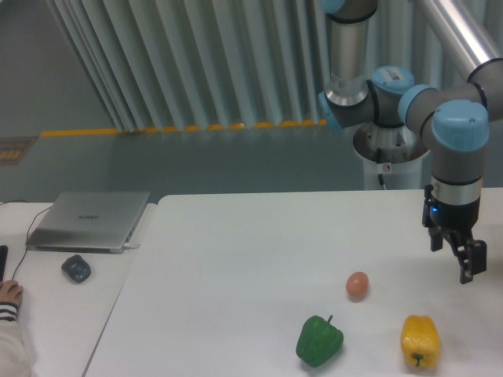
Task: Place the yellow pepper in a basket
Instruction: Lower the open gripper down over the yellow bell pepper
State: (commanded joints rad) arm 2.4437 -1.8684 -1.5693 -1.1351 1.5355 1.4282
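Nearest the camera, at the front right of the white table, the glossy, blocky yellow bell pepper lies untouched on the bare surface. By my reading it rests on its side: the short dark stem shows at its lower end, pointing toward the camera and slightly down in the picture, so its long axis runs roughly front to back across the table, though the view is soft enough that it could be tilted rather than fully tipped over. Just to its left, apart from it, sits the shiny green bell pepper, its thin stem poking up and to the right. A little farther back, between the two and touching neither, is the small orange-pink egg-shaped object.

Above and behind the yellow pepper, toward the right edge, hangs the dark two-finger tool on the grey and blue arm. Its fingers look spread and hold nothing; it is well clear of the pepper and off the table surface.

So the task looks barely begun: the pepper is not gripped, not lifted, and no basket shows anywhere in view. What remains is the whole job, descending over the pepper, closing on its body, carrying it and releasing it into the basket.

Farther back on the left lie a closed silver laptop and a small dark round object
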